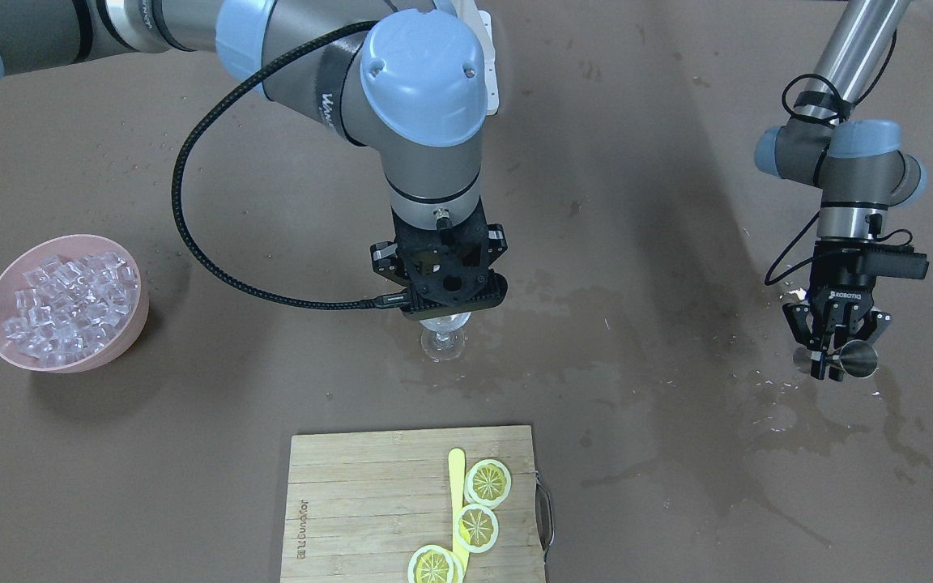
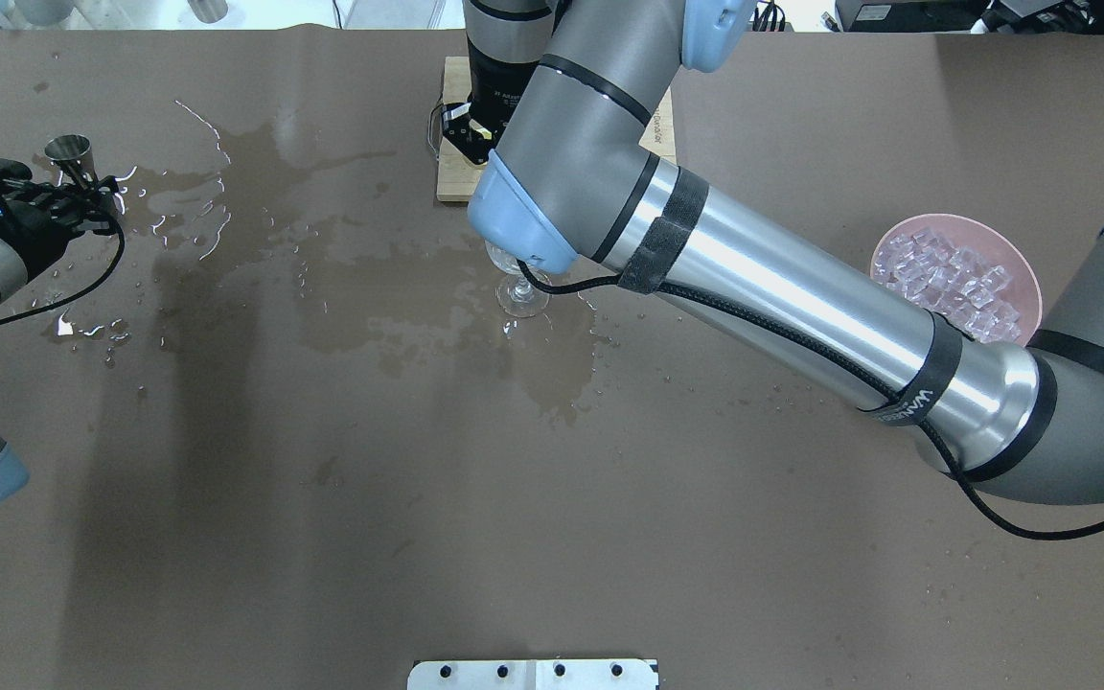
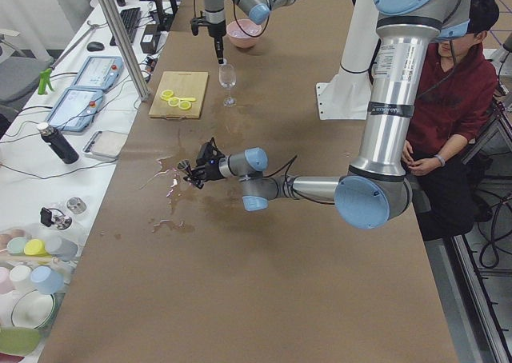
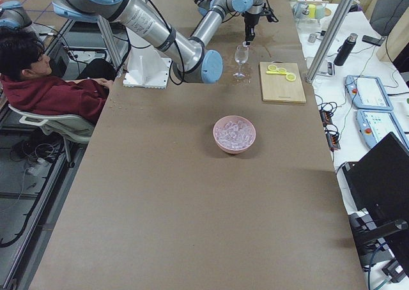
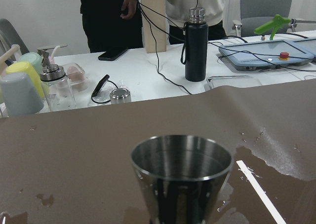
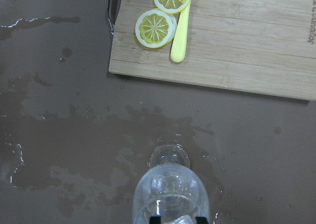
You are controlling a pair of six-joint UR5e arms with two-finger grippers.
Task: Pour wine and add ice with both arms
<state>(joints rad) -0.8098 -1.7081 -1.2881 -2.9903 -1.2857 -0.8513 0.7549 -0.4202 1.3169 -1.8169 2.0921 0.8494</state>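
A clear stemmed glass (image 1: pixel 444 340) stands upright on the wet brown table; it also shows in the overhead view (image 2: pixel 521 287) and from above in the right wrist view (image 6: pixel 170 189). My right gripper (image 1: pixel 444 314) hangs straight over its mouth, and its fingertips (image 6: pixel 200 218) look closed on a small clear ice cube (image 6: pixel 177 220). The ice (image 1: pixel 70 304) is heaped in a pink bowl (image 1: pixel 122 344), apart from both grippers. My left gripper (image 1: pixel 831 366) is shut on a steel jigger (image 5: pixel 181 174), held just above the table far from the glass.
A bamboo cutting board (image 1: pixel 353 502) with lemon slices (image 1: pixel 488 482) and a yellow stick lies beyond the glass. Wet patches (image 2: pixel 341 259) spread across the table between glass and jigger. A white strip (image 5: pixel 259 189) of reflected light lies by the jigger. An operator (image 3: pixel 448 91) sits at the side.
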